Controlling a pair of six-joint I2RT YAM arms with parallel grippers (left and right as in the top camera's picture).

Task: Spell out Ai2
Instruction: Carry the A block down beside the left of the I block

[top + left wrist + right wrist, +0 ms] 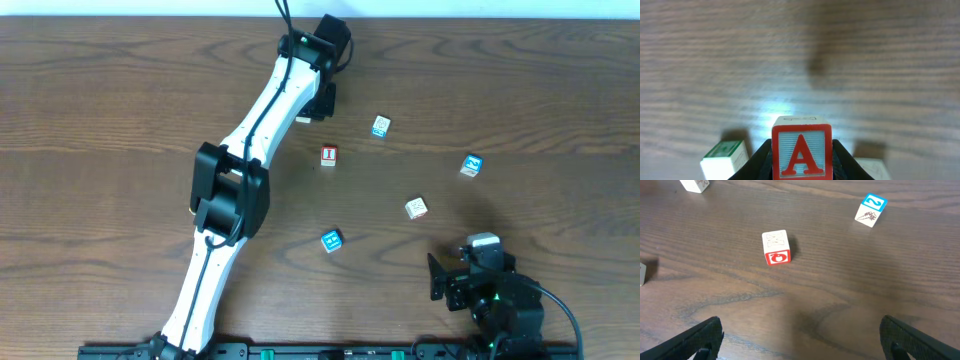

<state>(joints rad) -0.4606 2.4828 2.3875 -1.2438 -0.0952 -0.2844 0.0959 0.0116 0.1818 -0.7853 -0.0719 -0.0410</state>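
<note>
The left arm [268,100] lies slantwise from the near left edge to the far middle of the table [100,150] and bars the way across. The left gripper [801,161] is closed round the A block [801,150]; a green block [724,159] and a white block [870,171] stand just beside it, one on each side, leaving little room. Before the right gripper [802,345] the wood is free up to the red-picture block [775,247]; the 2 block [870,209] stands farther right, a wide gap between them.
</note>
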